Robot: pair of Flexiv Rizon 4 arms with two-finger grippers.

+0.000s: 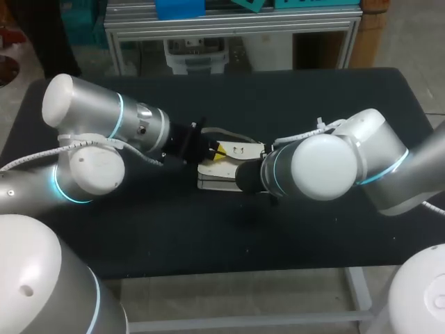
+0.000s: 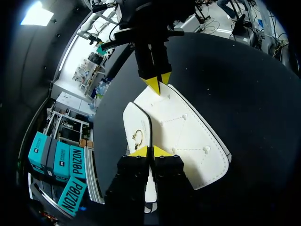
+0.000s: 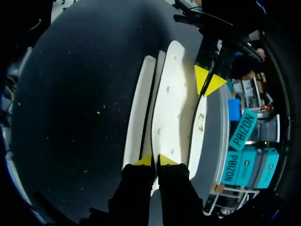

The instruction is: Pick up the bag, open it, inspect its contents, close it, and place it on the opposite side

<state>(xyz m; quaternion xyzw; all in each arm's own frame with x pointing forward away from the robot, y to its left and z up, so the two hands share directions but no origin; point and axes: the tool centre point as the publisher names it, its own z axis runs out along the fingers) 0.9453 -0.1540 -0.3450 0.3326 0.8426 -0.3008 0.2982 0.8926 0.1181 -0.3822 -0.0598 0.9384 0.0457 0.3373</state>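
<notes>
Table (image 1: 278, 236): matte black top, fills most of the head view. Far edge runs across the upper part of the frame, near edge across the lower part. Corners at upper left and upper right look rounded or cut off, can't tell which. Pale metal frame (image 1: 278, 321) sits under the near edge along the bottom of the frame, with a slanted leg (image 1: 358, 292) at lower right. In the right wrist view the black surface carries scattered light specks (image 3: 98, 112), too small to identify. In the left wrist view it's the same surface, plain black.
</notes>
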